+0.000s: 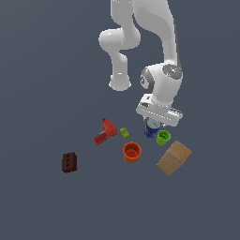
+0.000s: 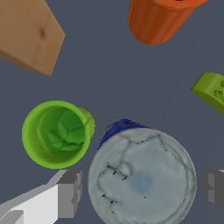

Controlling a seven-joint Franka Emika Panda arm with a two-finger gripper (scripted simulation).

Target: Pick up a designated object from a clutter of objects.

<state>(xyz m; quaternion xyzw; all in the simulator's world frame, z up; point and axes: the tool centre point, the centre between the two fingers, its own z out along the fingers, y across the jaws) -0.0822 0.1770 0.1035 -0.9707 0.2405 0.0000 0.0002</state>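
Observation:
The blue can (image 1: pixel 151 131) with a pale silvery-grey top (image 2: pixel 142 177) stands upright among the clutter. My gripper (image 1: pixel 153 123) is directly above it. In the wrist view my gripper (image 2: pixel 142 191) is open and straddles the can's top, with one finger (image 2: pixel 70 192) on each side and a small gap at each finger. The small green cup (image 1: pixel 163 137) stands close beside the can, and it also shows in the wrist view (image 2: pixel 54 134). The can's top is partly hidden by my hand in the exterior view.
The orange cup (image 1: pixel 132 152) (image 2: pixel 155 19) stands in front of the can. The tan box (image 1: pixel 174 158) (image 2: pixel 28 35) lies at the exterior view's right. The tiny green block (image 1: pixel 124 132) (image 2: pixel 212 89), the red drill-like tool (image 1: pixel 106 131) and the dark red brick (image 1: pixel 69 162) lie to the left.

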